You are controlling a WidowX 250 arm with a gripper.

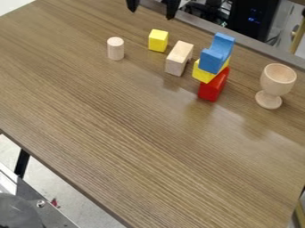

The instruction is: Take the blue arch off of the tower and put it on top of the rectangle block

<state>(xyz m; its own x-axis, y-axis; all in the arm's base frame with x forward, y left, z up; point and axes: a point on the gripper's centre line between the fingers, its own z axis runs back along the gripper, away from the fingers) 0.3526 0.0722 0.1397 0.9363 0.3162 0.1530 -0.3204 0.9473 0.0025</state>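
The blue arch [209, 61] is on top of the tower, upon the yellow block [201, 75], which lies upon the red block [212, 91]. The tower stands toward the far table edge; on its near side, the wooden table [131, 133] stretches widely. Between the tower and the wooden goblet [278, 79] at right there is a gap; at left, the rectangle block [176, 63] is near, with a narrower gap. The arch's hollow faces upward. Its long axis goes from near-left to far-right, and the rectangle block's similarly. The gripper [152, 8] hangs at the far side, its jaws apart.
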